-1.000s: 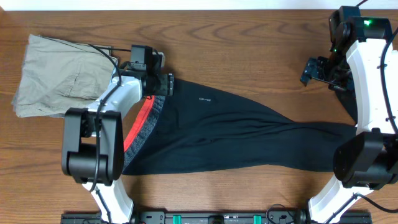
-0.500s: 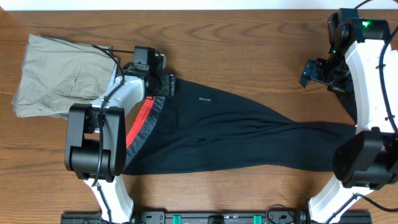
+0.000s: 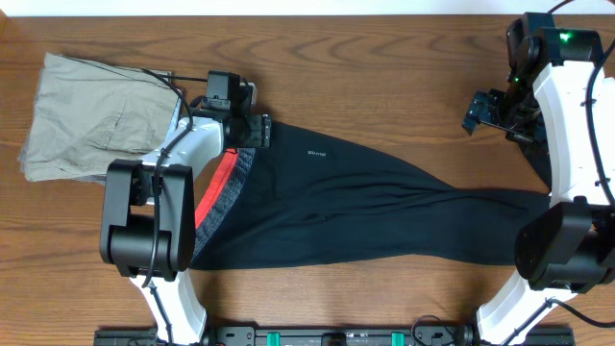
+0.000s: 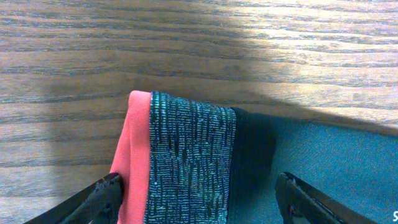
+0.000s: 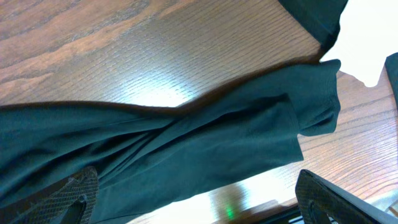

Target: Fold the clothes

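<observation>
The clothes, black leggings (image 3: 365, 207), lie spread across the table. Their red-and-grey waistband (image 3: 223, 187) is at the left and the leg ends (image 3: 519, 207) reach to the right. My left gripper (image 3: 254, 130) is at the waistband's top corner. In the left wrist view it (image 4: 202, 200) stands open, one fingertip (image 4: 106, 196) beside the red edge and the other over the black cloth, with the waistband corner (image 4: 186, 155) between them. My right gripper (image 3: 483, 109) hovers open above bare wood at the far right; in its own view it (image 5: 199, 202) looks down on the leg ends (image 5: 205, 140).
Folded khaki trousers (image 3: 86, 115) lie at the back left, just left of my left arm. Bare wooden tabletop (image 3: 384, 67) stretches behind the leggings. The arms' base rail (image 3: 327, 336) runs along the front edge.
My left gripper has stayed at the waistband's top corner, still open. The right arm and the leggings have not moved.
</observation>
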